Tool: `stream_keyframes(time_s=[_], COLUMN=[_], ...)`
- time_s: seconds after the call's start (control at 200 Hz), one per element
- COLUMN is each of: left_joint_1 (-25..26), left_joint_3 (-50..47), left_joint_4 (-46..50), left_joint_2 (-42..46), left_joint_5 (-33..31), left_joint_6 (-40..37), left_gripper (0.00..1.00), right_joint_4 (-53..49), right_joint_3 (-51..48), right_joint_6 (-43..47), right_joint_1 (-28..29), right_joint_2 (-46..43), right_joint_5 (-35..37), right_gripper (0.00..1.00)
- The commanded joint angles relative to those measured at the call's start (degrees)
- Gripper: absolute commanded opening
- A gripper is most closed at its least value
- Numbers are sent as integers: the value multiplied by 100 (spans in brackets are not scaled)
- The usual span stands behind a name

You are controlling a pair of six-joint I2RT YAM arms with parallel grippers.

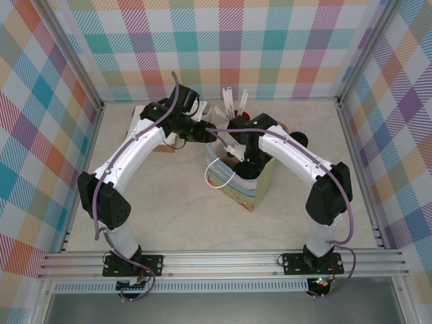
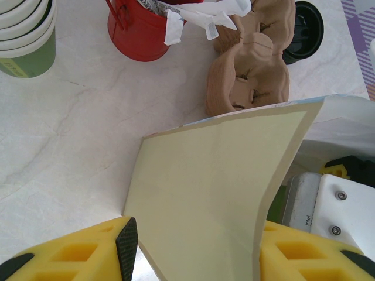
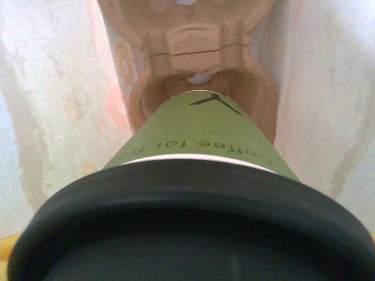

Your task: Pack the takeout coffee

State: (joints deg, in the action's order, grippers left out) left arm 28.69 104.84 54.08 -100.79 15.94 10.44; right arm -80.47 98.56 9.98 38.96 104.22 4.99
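Note:
The takeout coffee [image 3: 193, 134], an olive-green cup with a black lid [image 3: 193, 234], hangs inside the paper bag [image 3: 53, 105]. Its base is in a pocket of the brown cardboard carrier [image 3: 193, 47] at the bag's bottom. My right gripper [image 3: 190, 260] is shut on the cup, with its fingers almost hidden by the lid. From above, the right gripper [image 1: 241, 156] reaches down into the bag [image 1: 260, 189]. My left gripper [image 2: 196, 249] is half open around the bag's cream side panel [image 2: 211, 181], which bows between the yellow fingers [image 2: 88, 254]. The left gripper [image 1: 204, 131] sits at the bag's far left rim.
A stack of lidless green cups [image 2: 26, 35] and a red cup [image 2: 137, 32] of white sticks stand behind the bag. A second brown carrier [image 2: 252, 58] and a loose black lid [image 2: 304, 29] lie beside them. Checked walls close in the table [image 1: 169, 202].

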Motion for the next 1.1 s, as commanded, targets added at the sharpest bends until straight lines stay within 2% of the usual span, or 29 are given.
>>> stream_keyframes(time_s=[0.0,1.095], left_joint_1=[-68,-70], left_joint_3=[146,143], left_joint_4=[110,120], left_joint_2=[-90,-87], left_joint_5=[32,35], left_joint_6=[-30,-15], left_gripper=[49,49], right_joint_4=[-88,94], right_joint_3=[58,12], right_joint_6=[101,92], right_joint_1=[-38,-91], right_joint_2=[45,-68], right_joint_5=[-23,-91], right_gripper=[84,84])
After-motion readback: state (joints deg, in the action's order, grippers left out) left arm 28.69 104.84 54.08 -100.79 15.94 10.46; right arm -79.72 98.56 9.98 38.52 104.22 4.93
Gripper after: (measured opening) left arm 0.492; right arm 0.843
